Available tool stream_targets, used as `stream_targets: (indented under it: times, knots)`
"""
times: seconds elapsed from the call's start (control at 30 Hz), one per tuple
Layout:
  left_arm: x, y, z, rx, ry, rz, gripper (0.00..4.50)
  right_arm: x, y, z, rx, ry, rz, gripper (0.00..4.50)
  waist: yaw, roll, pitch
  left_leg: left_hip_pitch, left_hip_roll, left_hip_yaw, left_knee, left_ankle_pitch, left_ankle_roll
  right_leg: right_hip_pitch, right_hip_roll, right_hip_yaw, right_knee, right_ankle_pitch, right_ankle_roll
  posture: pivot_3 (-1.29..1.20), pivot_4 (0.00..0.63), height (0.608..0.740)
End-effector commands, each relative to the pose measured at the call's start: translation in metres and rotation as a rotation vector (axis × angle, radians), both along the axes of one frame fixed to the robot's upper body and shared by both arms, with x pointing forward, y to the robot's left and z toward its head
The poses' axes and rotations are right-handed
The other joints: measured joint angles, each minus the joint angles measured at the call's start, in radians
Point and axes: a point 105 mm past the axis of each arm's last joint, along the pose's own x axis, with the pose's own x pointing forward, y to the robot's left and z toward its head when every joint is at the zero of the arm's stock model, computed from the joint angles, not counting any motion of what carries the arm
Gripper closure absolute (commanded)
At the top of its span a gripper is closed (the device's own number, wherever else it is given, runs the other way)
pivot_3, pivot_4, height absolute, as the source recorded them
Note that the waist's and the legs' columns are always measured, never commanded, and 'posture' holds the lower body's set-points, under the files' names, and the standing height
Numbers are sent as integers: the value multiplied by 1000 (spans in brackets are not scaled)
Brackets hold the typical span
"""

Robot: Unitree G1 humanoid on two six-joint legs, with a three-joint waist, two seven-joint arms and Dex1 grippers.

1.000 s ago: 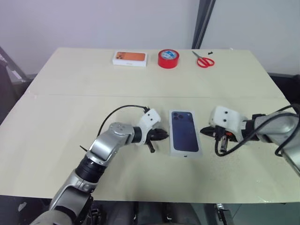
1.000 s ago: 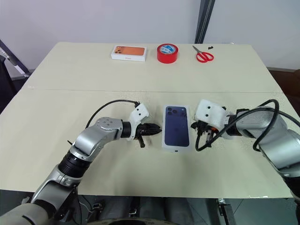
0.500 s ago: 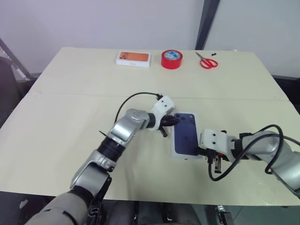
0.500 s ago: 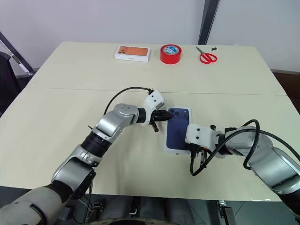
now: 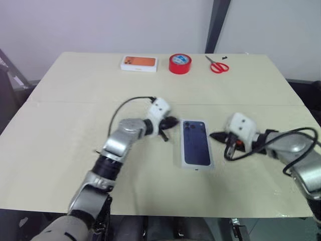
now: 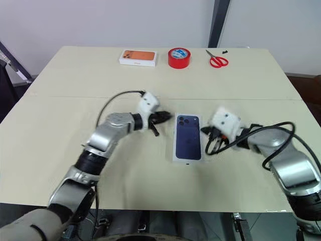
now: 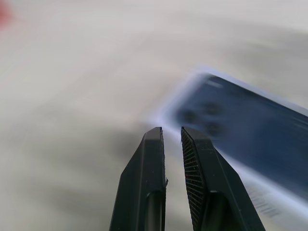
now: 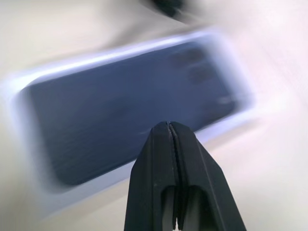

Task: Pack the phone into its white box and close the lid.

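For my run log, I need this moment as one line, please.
lid: printed face up on table | left gripper: narrow gap, empty, beside lid corner | right gripper: shut, empty, beside lid

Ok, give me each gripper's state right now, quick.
Left gripper: fingers nearly closed with a narrow gap, holding nothing, beside the lid.
Right gripper: shut, holding nothing, on the lid's other side.

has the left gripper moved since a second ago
Yes. The left gripper has gone toward the far side: from beside the middle of the lid's left edge to its far left corner.
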Motion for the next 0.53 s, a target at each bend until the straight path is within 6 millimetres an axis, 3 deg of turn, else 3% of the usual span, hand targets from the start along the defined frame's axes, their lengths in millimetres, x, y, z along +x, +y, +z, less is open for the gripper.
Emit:
stream_targets:
  times: [0.03, 0.13, 0.23, 0.53]
  knots:
    - [-17, 57, 16, 17, -76, 139, 3854, 17, -38, 14, 126, -57, -130, 4463, 5, 0, 0, 0, 0, 0, -1, 0, 0, 0, 0, 0, 0, 0, 0, 0, 150, 729]
    - [-30, 86, 5, 82, -67, 214, 3854, 25, -58, 10, 185, -46, -176, 4463, 17, 1, 0, 0, 0, 0, -1, 0, 0, 0, -1, -1, 0, 0, 0, 0, 150, 729]
    - [-43, 118, -6, 83, -30, 326, 3854, 25, -66, 2, 216, -8, -165, 4463, 23, 1, 0, 0, -1, 0, 0, -1, 1, 1, -3, -1, -3, 0, 0, 0, 150, 729]
    - [-55, 133, -15, 15, -4, 423, 3854, 19, -54, 2, 269, 47, -64, 4463, 27, 1, 0, -1, -1, 0, -1, -1, 1, 1, -3, -1, -2, 0, 0, 0, 150, 729]
